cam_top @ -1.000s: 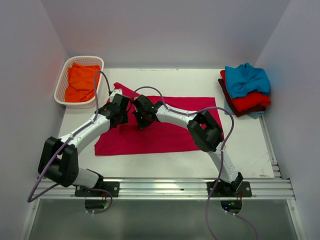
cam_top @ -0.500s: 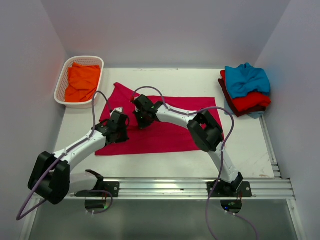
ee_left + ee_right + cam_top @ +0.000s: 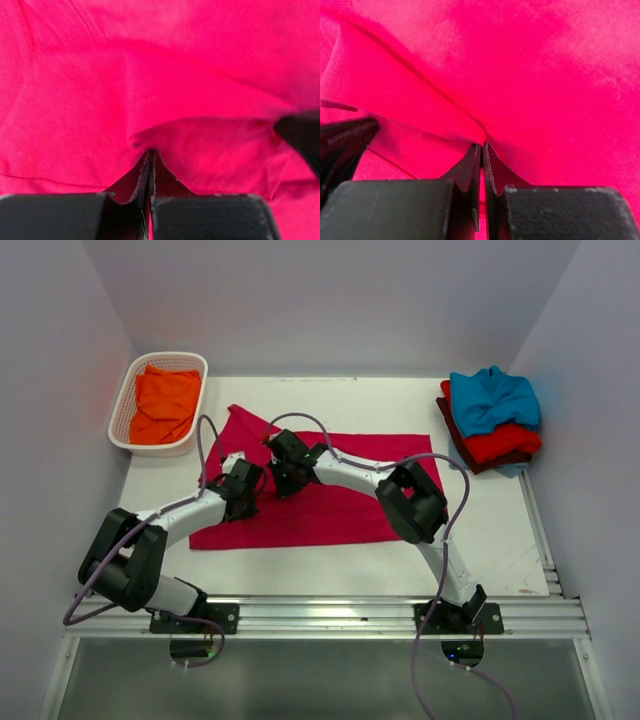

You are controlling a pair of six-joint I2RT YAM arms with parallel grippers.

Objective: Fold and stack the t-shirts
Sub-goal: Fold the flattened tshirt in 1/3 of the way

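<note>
We see the white table [image 3: 330, 565] with the crimson-pink t-shirt [image 3: 340, 510] spread flat on it. Well apart to that shirt's right sits the stack of folded t-shirts [image 3: 490, 420], teal-blue on top. Behind its left end, the white basket [image 3: 128, 390] holds the orange t-shirt [image 3: 163, 405]. On its left half, 2 grippers work close together: the left gripper [image 3: 150, 156] and the right gripper [image 3: 482, 149] each pinch tight on a raised fold of its cloth.

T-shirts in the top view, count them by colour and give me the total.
crimson-pink t-shirt: 1
orange t-shirt: 1
blue t-shirts: 2
red t-shirt: 1
maroon t-shirt: 1
Total: 6
</note>
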